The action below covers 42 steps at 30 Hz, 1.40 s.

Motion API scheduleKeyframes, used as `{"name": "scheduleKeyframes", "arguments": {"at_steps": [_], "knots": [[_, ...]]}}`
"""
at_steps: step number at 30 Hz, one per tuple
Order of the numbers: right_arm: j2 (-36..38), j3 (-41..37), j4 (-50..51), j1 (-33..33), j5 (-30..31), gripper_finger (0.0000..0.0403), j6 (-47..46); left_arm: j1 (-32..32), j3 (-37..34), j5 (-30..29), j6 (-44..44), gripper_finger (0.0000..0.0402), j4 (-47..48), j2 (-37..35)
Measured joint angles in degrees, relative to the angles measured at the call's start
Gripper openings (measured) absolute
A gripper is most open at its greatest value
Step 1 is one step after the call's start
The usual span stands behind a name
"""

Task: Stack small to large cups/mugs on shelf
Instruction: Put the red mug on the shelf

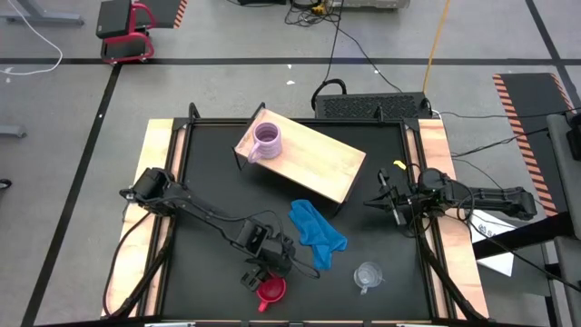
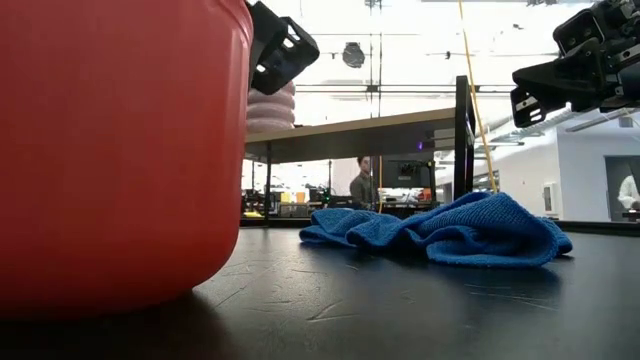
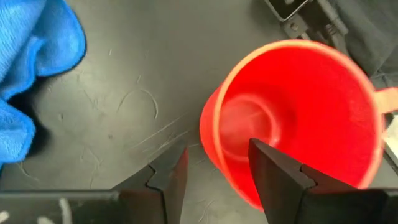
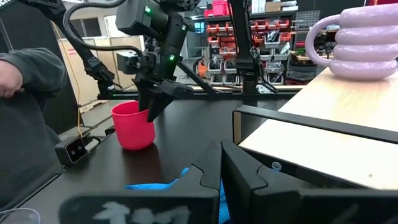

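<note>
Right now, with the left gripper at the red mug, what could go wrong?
1. The left gripper has one finger inside the red mug and one outside, over the rim only. Closing on so thin a hold may tip the mug or let it slip.
2. The blue cloth lies between the mug and the shelf, so a low carry might drag it.
3. The lilac mug already stands on the shelf and could be knocked.

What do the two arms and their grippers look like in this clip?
Both arms are black, jointed, with black cables running along them. The left gripper has two dark tapered fingers under a boxy wrist with small green lights. The right gripper is likewise black; its fingers are flat, angular dark plates.
</note>
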<state>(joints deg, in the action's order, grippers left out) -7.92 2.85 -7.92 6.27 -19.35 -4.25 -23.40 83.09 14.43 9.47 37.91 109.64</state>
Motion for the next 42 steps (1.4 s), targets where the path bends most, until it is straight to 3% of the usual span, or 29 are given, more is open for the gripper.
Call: {"name": "scheduleKeyframes", "arguments": {"at_steps": [5,10,12,27,42], "knots": [[0.0,-0.01,0.0,0.02,0.0,0.0,0.0,-0.18,0.0,0.56,0.91,0.0148,-0.71,-0.08],[0.0,-0.01,0.0,0.02,0.0,0.0,0.07,-0.73,0.0,2.66,2.24,0.004,-0.19,-0.08],[0.0,0.0,-0.02,0.02,0.02,0.0,0.09,-0.76,-0.02,3.16,1.84,0.0013,-0.63,-0.08],[0.0,-0.01,0.0,0.01,0.02,0.0,0.17,-1.53,-0.04,-0.76,3.96,0.0006,-1.39,-0.39],[0.0,0.0,-0.02,0.0,0.0,0.0,0.2,-0.93,0.0,-12.11,5.79,0.0005,4.71,-11.08]]}}
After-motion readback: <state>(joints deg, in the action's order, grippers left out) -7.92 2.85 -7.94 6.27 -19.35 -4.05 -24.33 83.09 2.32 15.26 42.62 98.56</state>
